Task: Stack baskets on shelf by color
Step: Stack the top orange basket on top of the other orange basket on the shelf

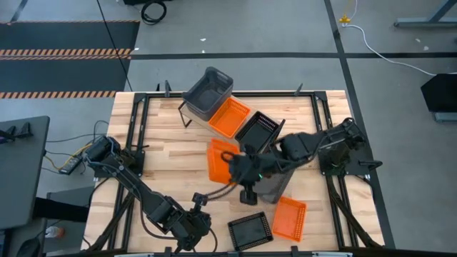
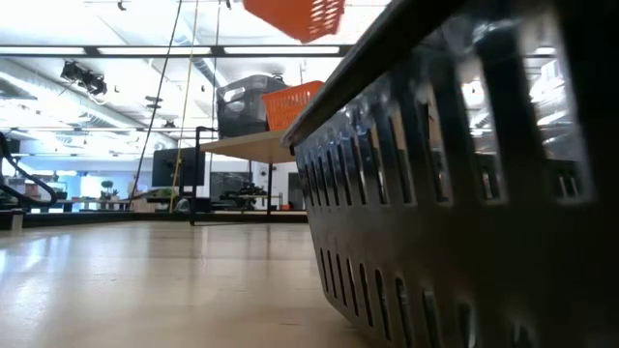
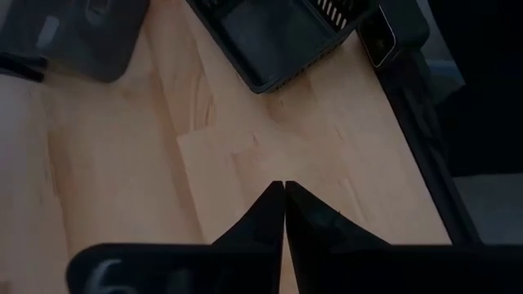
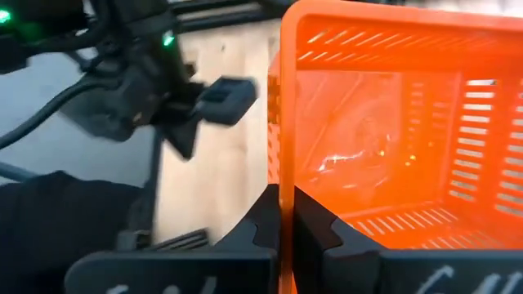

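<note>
The shelf (image 2: pixel 242 145) stands at the table's far middle and carries a grey basket (image 1: pixel 208 91), an orange basket (image 1: pixel 230 118) and a black basket (image 1: pixel 258 131) in a row. My right gripper (image 4: pixel 286 204) is over the table's centre, shut on another orange basket (image 1: pixel 218 163), which shows high up in the low view (image 2: pixel 295 15). A grey basket (image 1: pixel 268 187), an orange one (image 1: pixel 289 218) and a black one (image 1: pixel 250 231) rest on the table at the near right. My left gripper (image 3: pixel 283 186) hangs shut over bare wood near the front edge, left of the black basket (image 3: pixel 274 37). My right gripper pinches one wall of the orange basket at its rim (image 4: pixel 286 167), one finger inside the basket and one outside. The fingers come slanting down from the table's right. The basket is lifted clear of the table and tilted, its open side turned toward the wrist camera.
The black basket on the table stands right in front of the low camera (image 2: pixel 464 193) and blocks its right half. Black frame rails (image 3: pixel 425 139) run along the table's near edge. Bare wood lies across the table's left half (image 1: pixel 164 157).
</note>
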Tool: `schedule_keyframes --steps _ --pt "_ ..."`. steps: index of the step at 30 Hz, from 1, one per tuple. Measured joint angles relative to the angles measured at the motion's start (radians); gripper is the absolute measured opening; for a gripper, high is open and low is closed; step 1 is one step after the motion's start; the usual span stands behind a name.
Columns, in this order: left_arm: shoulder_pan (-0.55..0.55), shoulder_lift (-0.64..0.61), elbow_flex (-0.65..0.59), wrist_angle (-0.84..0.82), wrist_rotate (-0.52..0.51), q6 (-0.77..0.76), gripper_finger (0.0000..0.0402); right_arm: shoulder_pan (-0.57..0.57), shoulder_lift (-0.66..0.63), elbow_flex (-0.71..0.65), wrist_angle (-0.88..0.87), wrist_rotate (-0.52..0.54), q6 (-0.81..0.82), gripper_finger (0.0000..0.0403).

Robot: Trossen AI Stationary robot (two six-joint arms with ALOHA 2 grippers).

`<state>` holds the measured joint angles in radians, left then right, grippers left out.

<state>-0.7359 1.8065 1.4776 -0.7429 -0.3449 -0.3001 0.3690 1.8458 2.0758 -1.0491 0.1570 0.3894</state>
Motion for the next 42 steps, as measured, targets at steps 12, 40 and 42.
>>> schedule_keyframes --steps 12,40,42 --pt "-0.004 0.0 0.0 0.088 -0.075 -0.024 0.0017 -0.192 0.0 0.0 0.152 0.0 -0.278 0.0015" --pt "-0.083 0.0 0.0 0.101 -0.336 -0.343 0.0016 -0.444 0.0 0.0 -0.111 0.105 -0.22 0.0015" --pt "-0.083 0.0 0.0 0.093 -0.336 -0.343 0.0017 -0.444 0.0 0.0 -0.113 0.104 -0.196 0.0015"
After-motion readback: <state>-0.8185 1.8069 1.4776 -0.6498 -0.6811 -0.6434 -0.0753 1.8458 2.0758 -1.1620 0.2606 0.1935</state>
